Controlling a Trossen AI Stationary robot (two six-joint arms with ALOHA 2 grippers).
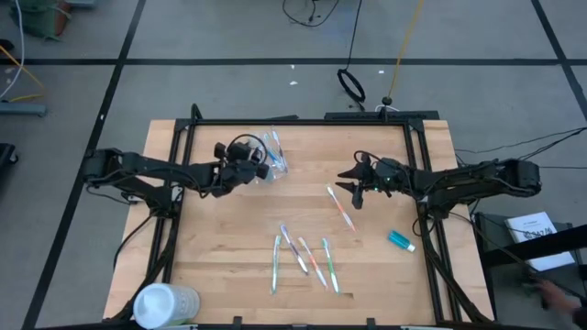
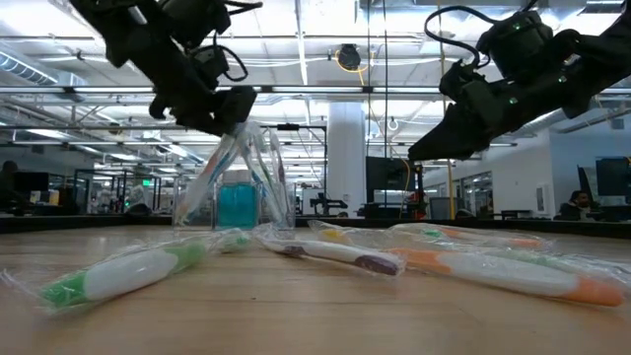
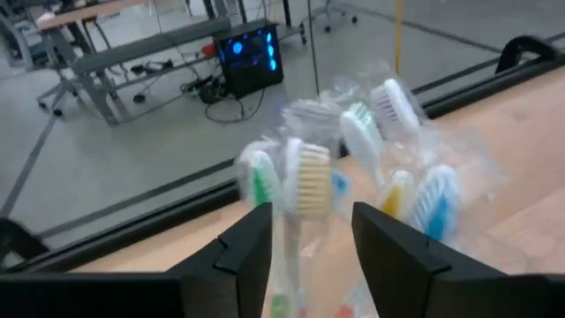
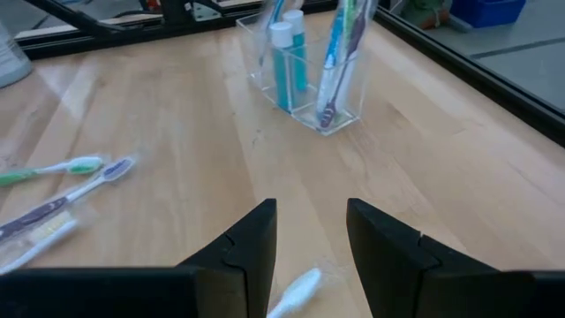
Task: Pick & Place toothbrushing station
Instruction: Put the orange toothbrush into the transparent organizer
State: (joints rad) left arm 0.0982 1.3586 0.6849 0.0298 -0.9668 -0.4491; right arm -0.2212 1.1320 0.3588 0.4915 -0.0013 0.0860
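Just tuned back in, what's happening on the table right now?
The left gripper is over the clear cup at the back of the table, jaws open around a wrapped toothbrush standing among others in it. A teal toothpaste tube is already in the cup. The right gripper hovers open and empty above an orange toothbrush on the table. Four more toothbrushes and another toothpaste tube are not yet picked up.

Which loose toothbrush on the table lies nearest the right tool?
The orange-handled toothbrush lying alone just below the right tool. The other loose brushes lie in a cluster farther toward the table's front edge.
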